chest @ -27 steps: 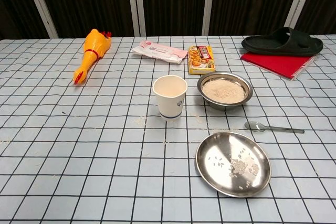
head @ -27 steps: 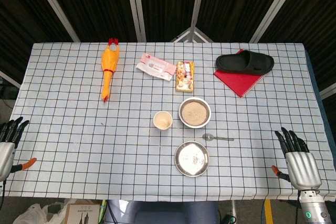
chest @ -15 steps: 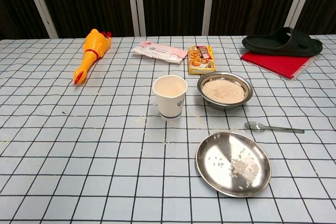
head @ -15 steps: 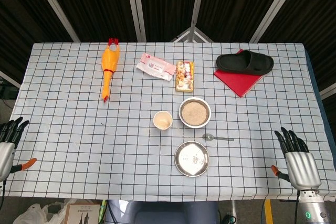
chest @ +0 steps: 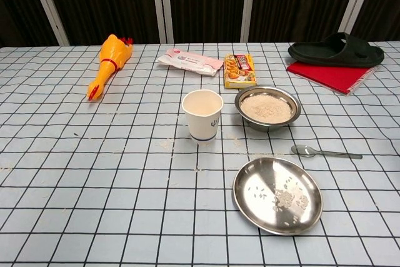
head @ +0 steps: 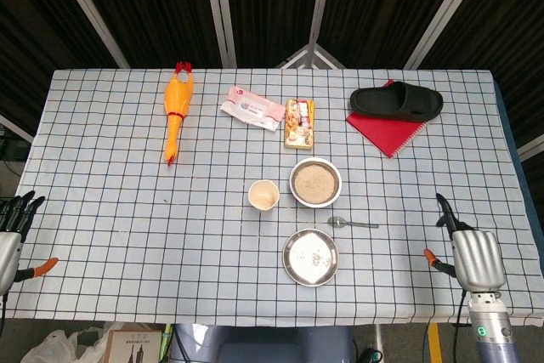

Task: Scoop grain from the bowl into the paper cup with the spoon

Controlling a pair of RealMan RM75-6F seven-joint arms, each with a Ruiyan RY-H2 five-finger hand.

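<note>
- Fingers (head: 440, 204) of the right hand (head: 476, 257) seen from the back in the head view; only two dark tips show past the silver palm, an orange thumb tip off to its side; spread or curl cannot be told; nothing seen in its grasp
- Left hand (head: 10, 240) at the table's left edge, dark fingers (head: 21, 207) extended and apart, holding nothing; both hands show in the head view only, the chest view catches neither
- Spoon (chest: 325, 152) flat on the checked tablecloth (chest: 94, 173), bowl end toward the centre, well apart from both hands
- Grain bowl (chest: 267, 108) just beyond the spoon; paper cup (chest: 202, 115) upright just beside the bowl; head view shows a little grain in the cup, chest view does not
- Steel plate (chest: 277, 195) nearest the robot; chest view picks out scattered grains on it
- Far row: rubber chicken (head: 175, 112), pink packet (head: 252, 108), snack box (head: 299, 123), black slipper (head: 397, 101) on a red notebook (head: 384, 134)
</note>
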